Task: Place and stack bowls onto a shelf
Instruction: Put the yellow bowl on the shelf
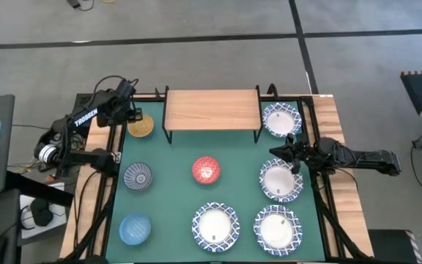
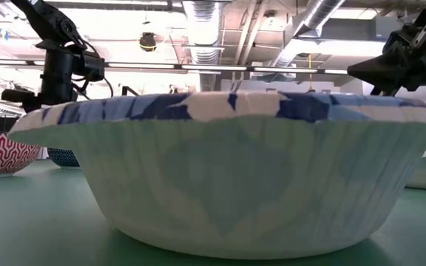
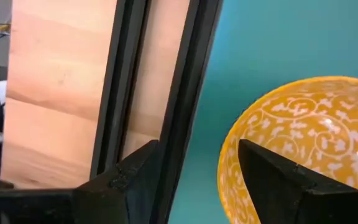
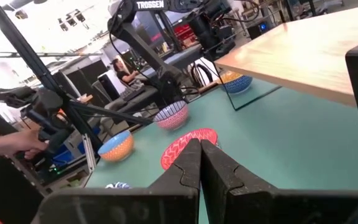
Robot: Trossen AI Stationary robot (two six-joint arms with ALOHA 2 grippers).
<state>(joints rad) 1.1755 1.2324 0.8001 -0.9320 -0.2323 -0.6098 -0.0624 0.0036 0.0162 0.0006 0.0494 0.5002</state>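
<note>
The light-wood shelf stands on its black legs at the far middle of the green mat and also shows in the right wrist view. The yellow bowl sits on the mat by the shelf's left end. My left gripper is open above it, and its fingers stand on either side of the bowl's rim. My right gripper is shut and empty above the mat, between two white scalloped bowls. The red bowl sits mid-mat. My left gripper comes at the yellow bowl from above, slanting. One finger is over the bowl's inside and the other is outside the rim. I cannot tell whether either finger touches the bowl.
The grey-blue patterned bowl and the light blue bowl sit at the mat's left. Two more white bowls sit near the front edge; one fills the low view. People show beyond the table.
</note>
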